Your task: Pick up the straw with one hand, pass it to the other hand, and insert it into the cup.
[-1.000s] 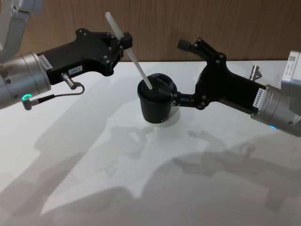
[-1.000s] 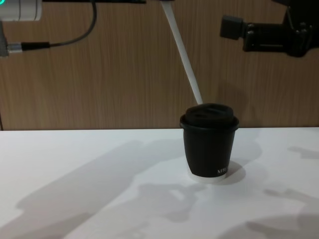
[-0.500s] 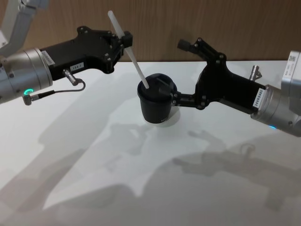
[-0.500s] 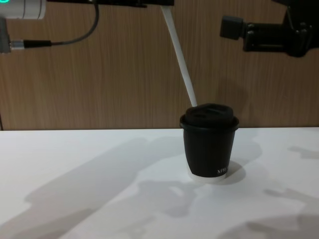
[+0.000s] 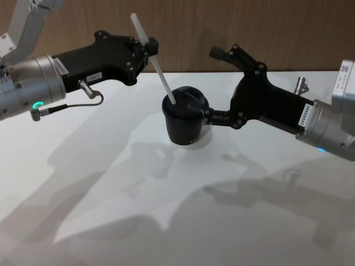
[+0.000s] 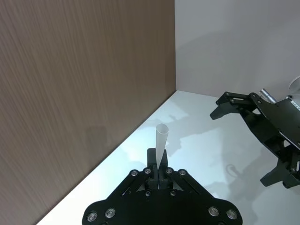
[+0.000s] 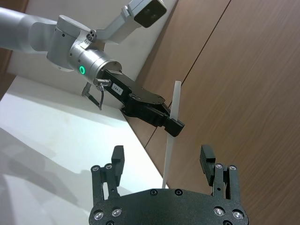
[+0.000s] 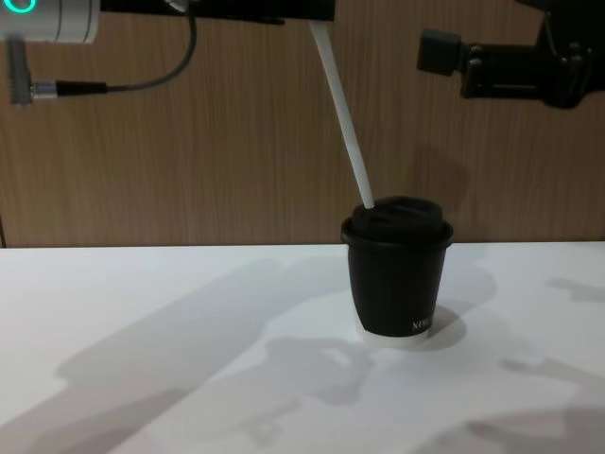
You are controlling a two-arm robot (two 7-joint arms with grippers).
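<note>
The cup (image 5: 186, 123), black with a domed lid (image 8: 397, 216), stood upright on the white counter (image 5: 111, 194). Above it and to its left, the left claw (image 5: 148, 47) was clamped on the straw (image 5: 155, 61) near the straw's upper end, its fingers pressed together around it. The straw slanted down from there toward the cup, its top leaning away to the cup's left, and its lower tip met the lid near the lid's left edge. Whether the tip had entered the lid, I could not tell. The right claw (image 5: 211, 85) sat on the cup's right with its fingers spread wide apart, holding nothing. One finger reached in higher than the cup's lid, and the other stood high above the cup, before the wood wall (image 8: 189, 170) behind it.
</note>
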